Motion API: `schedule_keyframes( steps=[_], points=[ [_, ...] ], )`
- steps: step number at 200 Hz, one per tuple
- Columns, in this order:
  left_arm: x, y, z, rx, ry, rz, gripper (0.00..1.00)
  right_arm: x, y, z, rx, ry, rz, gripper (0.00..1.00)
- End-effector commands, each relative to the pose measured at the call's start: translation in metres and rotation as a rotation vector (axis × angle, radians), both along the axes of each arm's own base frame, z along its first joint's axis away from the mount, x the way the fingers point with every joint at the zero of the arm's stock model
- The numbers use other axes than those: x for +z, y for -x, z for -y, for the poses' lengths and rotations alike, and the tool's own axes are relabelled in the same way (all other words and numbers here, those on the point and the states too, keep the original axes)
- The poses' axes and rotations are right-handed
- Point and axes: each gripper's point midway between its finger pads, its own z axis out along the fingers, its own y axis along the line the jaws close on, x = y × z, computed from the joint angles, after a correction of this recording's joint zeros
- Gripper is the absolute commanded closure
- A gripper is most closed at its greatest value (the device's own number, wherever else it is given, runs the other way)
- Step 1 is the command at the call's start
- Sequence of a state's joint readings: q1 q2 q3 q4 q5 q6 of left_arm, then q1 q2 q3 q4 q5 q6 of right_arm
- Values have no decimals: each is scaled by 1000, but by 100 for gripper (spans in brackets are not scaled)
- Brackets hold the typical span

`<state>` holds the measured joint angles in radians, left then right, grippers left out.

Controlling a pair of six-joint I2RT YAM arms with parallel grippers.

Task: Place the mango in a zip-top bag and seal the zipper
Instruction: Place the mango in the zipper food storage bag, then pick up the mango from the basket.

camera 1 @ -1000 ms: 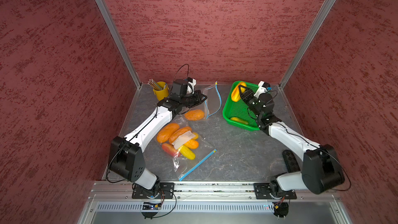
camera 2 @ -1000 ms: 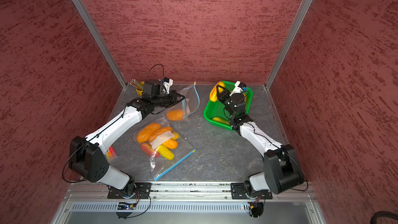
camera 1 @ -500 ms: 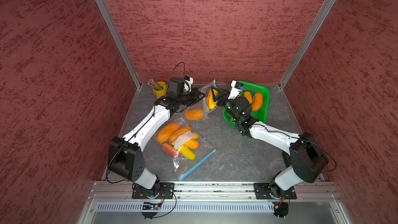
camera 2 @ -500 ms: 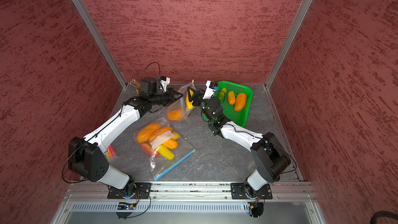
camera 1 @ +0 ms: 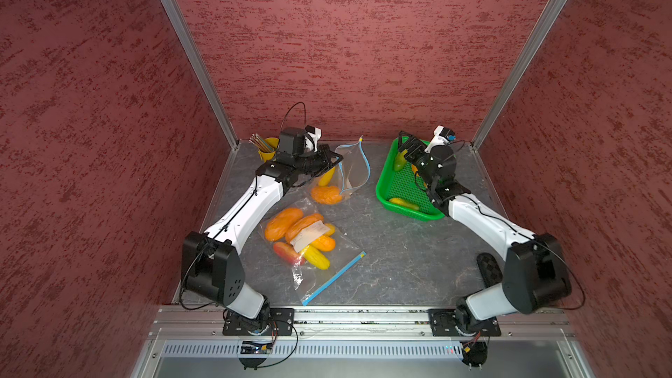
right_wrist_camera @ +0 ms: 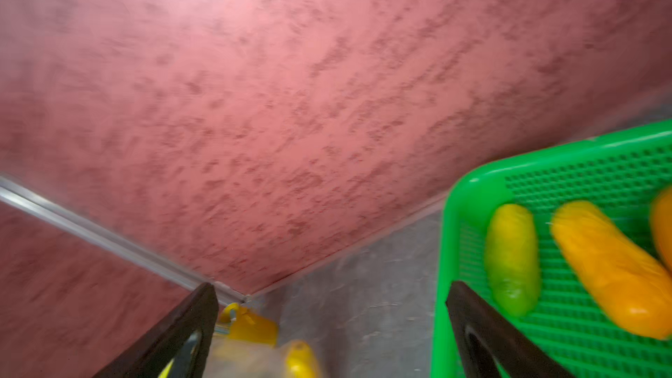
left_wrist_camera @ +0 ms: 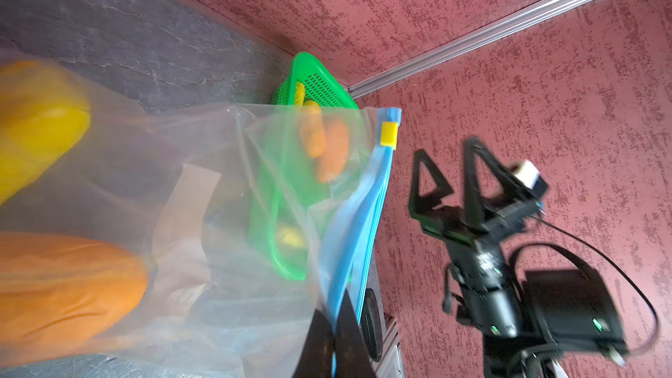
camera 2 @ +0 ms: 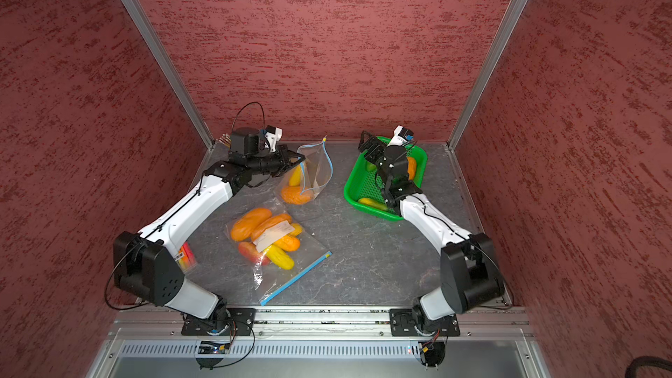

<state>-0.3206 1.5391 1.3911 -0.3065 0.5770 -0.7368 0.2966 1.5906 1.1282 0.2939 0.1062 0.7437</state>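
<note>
1. The desk (camera 1: 381, 256) carries everything. The left arm reaches to its back edge, and the right arm is over the back right corner.
2. A full bag (camera 1: 309, 245) of fruit lies flat at mid-desk with its blue zipper toward the front edge.
3. A green basket (camera 1: 403, 183) sits in the back right corner with more mangoes in it. The right jaws hang above it, wide apart and empty.
4. The open bag (camera 1: 354, 169) stands at the back edge between the cup (camera 1: 267, 152) and the basket. The left jaws are clamped together on its rim. It looks like thin, floppy film that would sag if let go, so the stiffer zipper (camera 1: 367, 169) is the place to grip.
5. A yellow mango (camera 1: 327, 176) is already inside this bag, resting on an orange one (camera 1: 326, 194). Its skin looks smooth and rounded, so it probably slips. Any hold is best taken across its narrow middle.
6. White labels show on the full bag (camera 1: 309, 236) and inside the open one (left_wrist_camera: 189, 205). The writing is too small or blurred to read.
7. The yellow slider (left_wrist_camera: 388, 134) sits at the zipper's end, with the mouth unsealed.
</note>
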Motion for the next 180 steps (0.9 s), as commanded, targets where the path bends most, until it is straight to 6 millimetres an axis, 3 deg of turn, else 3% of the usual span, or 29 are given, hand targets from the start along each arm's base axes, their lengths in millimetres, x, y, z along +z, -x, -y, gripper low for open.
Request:
schedule_keyframes(
  steps=[1, 18, 40, 69, 89, 114, 144, 180],
  points=[
    [36, 3, -2, -22, -9, 106, 100, -102, -11, -6, 47, 66, -353, 3],
    [24, 3, -3, -25, -25, 79, 100, -129, -31, -5, 35, 71, -409, 4],
    [13, 3, -3, -29, -30, 61, 100, -154, -56, 13, -41, 80, -463, 7],
    [8, 2, -1, -41, -31, 49, 100, -169, -76, 38, -127, 59, -468, 11],
    [6, -1, 4, -57, -27, 44, 100, -184, -88, 44, -121, 47, -483, 14],
    [9, -9, 13, -81, -31, 50, 100, -204, -102, 41, -70, 18, -508, 20],
    [12, -22, 28, -118, -45, 53, 100, -214, -108, 34, -33, 0, -523, 23],
    [10, -32, 40, -147, -40, 45, 100, -212, -105, 25, 17, -21, -518, 41]
  ],
)
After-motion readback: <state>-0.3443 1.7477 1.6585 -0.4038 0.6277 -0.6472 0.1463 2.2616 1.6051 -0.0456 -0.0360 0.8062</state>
